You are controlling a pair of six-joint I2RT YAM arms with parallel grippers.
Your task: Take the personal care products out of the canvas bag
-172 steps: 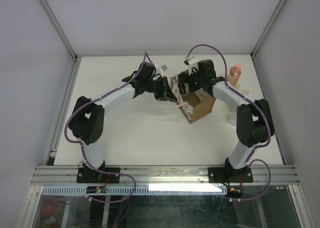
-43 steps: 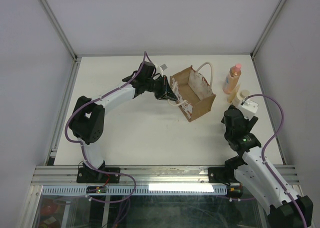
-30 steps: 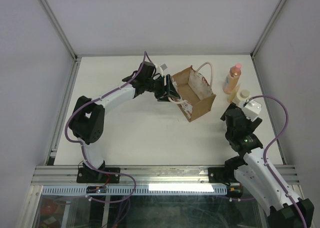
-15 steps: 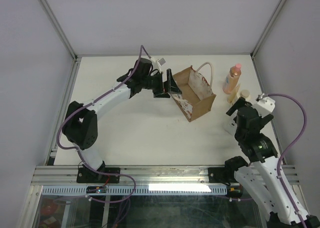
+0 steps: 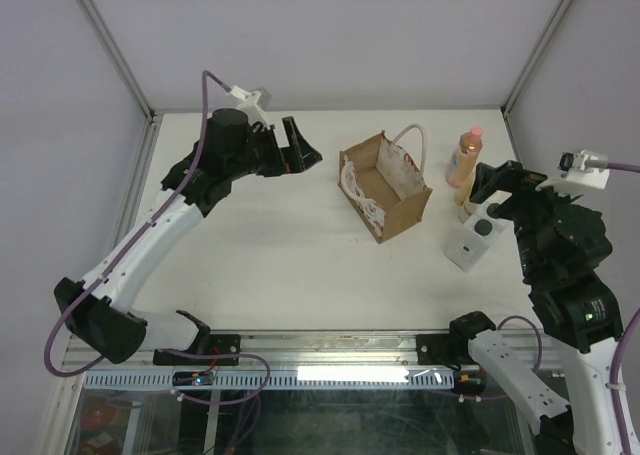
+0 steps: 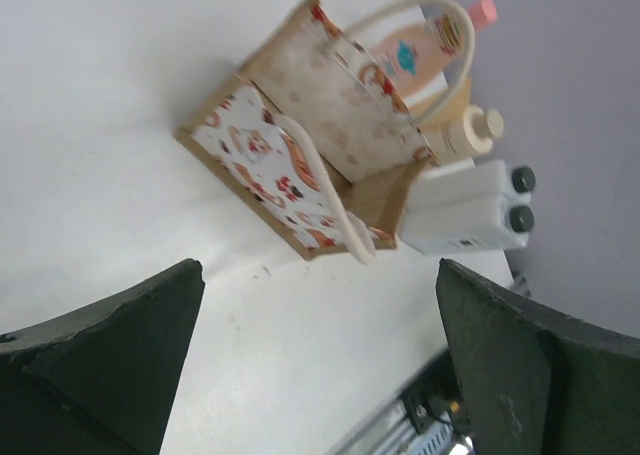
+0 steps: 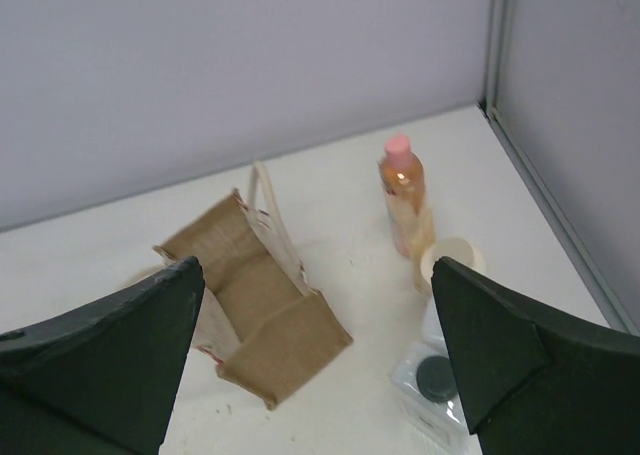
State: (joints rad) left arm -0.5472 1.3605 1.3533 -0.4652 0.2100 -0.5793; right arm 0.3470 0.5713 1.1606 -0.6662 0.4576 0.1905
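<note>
The canvas bag (image 5: 386, 189) stands upright mid-table, mouth open, and I see nothing inside it (image 7: 262, 293). To its right stand the personal care products: a peach-orange bottle with a pink cap (image 5: 466, 156), a cream bottle (image 7: 449, 259) and a white squarish one with a dark cap (image 5: 473, 239). The left wrist view shows two white bottles side by side (image 6: 462, 211). My left gripper (image 5: 303, 147) hangs open above the table, left of the bag and apart from it. My right gripper (image 5: 503, 187) is open and raised over the bottles, holding nothing.
Grey walls with metal posts close in the white table (image 5: 270, 265) at the back and on both sides. The bottles stand close to the right wall (image 7: 570, 125). An aluminium rail (image 5: 320, 350) runs along the near edge.
My left gripper let go of the bag's near rim, opened, and pulled up and away to the left. The right arm rose and drew back. The bag stayed put.
</note>
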